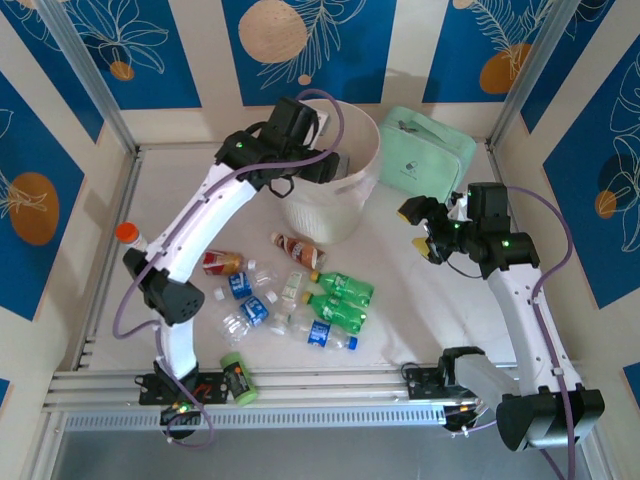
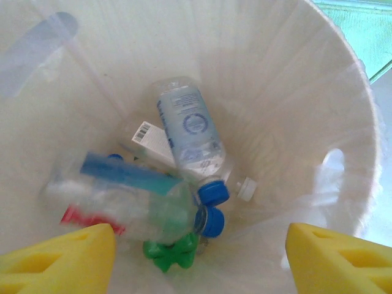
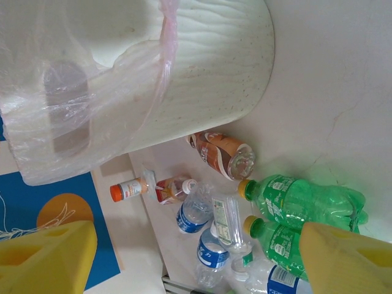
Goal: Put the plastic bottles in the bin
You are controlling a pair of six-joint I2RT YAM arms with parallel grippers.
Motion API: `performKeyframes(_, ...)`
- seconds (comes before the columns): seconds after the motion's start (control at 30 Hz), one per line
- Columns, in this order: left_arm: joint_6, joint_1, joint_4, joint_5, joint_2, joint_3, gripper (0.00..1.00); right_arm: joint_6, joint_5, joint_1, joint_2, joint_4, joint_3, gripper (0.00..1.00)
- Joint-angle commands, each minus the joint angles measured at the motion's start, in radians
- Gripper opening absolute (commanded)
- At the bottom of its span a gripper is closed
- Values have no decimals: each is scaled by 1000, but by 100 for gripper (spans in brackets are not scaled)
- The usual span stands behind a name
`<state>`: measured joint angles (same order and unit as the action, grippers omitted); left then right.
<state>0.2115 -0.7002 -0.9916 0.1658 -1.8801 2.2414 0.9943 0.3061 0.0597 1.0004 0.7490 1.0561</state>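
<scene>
- Hovering over the bin, left gripper? Why so high?
- So my camera looks straight down the mouth. Anything let go from here falls inside, clear of the rim. Fingers wide apart, nothing between them.
- What lies in there?
- Clear bottle, blue label, flat on the bottom. Another clear one, just let go, is still falling in beside it, with blue caps touching and something green underneath.
- And the rest?
- Bottles loose on the table, between the bin and my bases. Green ones side by side, a brownish one nearest the bin, several clear. Part done, I judge.
- Right gripper?
- Off to the right, above the table, camera turned toward that heap. Wide open, empty. Placed, I'd guess, to reach the green ones without crossing my left arm.
</scene>
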Motion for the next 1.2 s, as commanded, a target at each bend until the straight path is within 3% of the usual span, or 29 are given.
performKeyframes(0.0, 38, 11, 68, 97, 189, -103, 80, -20, -4, 15, 12, 18, 24, 86)
performKeyframes(0.13, 137, 62, 87, 194, 388, -320, 86, -25, -21, 33, 12, 20, 22, 86)
performKeyframes(0.3, 350, 273, 104, 54, 643, -666, 86, -22, -22, 51, 24, 11, 18, 86)
performKeyframes(0.43, 441, 383, 92, 25, 780, -858, 87, -22, -37, 69, 32, 6, 22, 86)
performKeyframes(0.7, 649, 469, 172, -164, 770, -1158, 88, -22, -47, 99, 52, 4, 34, 86)
performKeyframes(0.9, 805, 494, 307, -180, 753, -1347, 90, -18, -64, 139, 44, 8, 10, 86)
performKeyframes(1.17, 874, 513, 441, -153, 647, -1388, 91, 1, -102, 254, 68, -22, -29, 87)
